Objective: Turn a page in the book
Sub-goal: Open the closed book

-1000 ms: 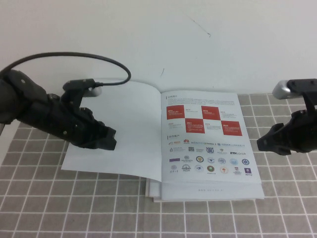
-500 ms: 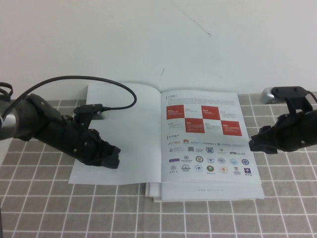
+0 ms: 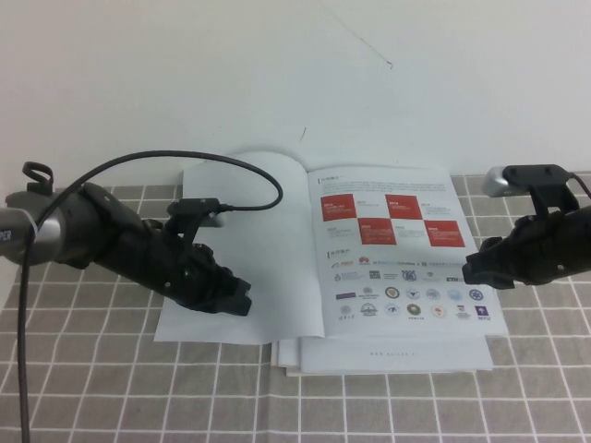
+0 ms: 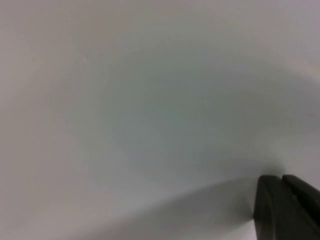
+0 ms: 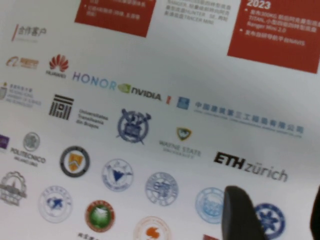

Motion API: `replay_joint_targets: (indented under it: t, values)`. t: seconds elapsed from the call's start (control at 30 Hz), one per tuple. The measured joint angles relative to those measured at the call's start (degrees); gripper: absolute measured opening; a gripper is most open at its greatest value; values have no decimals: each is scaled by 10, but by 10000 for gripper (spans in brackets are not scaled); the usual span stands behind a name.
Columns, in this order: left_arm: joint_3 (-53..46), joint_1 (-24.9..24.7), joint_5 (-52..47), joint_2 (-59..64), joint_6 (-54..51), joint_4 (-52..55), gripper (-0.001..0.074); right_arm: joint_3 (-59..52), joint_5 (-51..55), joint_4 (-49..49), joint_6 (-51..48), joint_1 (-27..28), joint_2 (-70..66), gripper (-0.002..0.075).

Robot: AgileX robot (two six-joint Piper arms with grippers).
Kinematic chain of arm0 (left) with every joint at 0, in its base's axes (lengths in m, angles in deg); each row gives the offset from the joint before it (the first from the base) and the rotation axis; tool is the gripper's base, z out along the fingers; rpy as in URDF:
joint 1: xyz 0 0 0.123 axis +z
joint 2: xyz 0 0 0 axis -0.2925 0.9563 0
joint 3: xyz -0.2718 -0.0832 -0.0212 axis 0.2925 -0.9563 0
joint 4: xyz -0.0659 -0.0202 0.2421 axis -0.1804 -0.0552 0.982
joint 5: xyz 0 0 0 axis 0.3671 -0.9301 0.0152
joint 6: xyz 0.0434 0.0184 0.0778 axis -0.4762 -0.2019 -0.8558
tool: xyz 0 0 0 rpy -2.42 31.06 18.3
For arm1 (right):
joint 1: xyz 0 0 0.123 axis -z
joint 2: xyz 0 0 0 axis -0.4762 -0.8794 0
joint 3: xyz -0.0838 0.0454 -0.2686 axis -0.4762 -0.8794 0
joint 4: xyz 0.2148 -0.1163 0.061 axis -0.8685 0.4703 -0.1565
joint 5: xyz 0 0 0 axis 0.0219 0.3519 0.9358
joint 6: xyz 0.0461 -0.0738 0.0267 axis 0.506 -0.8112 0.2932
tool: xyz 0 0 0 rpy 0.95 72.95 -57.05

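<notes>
Now, book (image 3: 397,258) open on worktop (image 3: 92,388) | left end effector (image 3: 235,303) closed, empty, pressing blank page | right end effector (image 3: 473,272) part-open, empty, at printed page's edge | next: pinch that edge, lift leftward.

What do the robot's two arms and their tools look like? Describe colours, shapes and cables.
Both arms are matte black and chunky. The left tool ends in blunt black fingers, and a black cable loops over its arm. The right tool carries a silver-grey camera housing above its wrist.

Book (image 3: 397,268) open (logos showing).
</notes>
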Motion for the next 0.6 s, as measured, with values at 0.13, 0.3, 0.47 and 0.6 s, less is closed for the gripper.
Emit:
replay_joint_targets:
  t: [0.13,0.3,0.47,0.6]
  values:
    - [1,-11,1,2,-2,-1,-4,0,-10,0,0,0,0,300]
    - [2,-11,1,2,2,3,-4,0,-52,0,-1,0,-2,300]
    - [2,-11,0,2,3,4,-4,0,-68,-1,-1,0,-19,300]
    - [2,-11,0,2,3,4,-4,0,-74,-1,-1,0,-38,307]
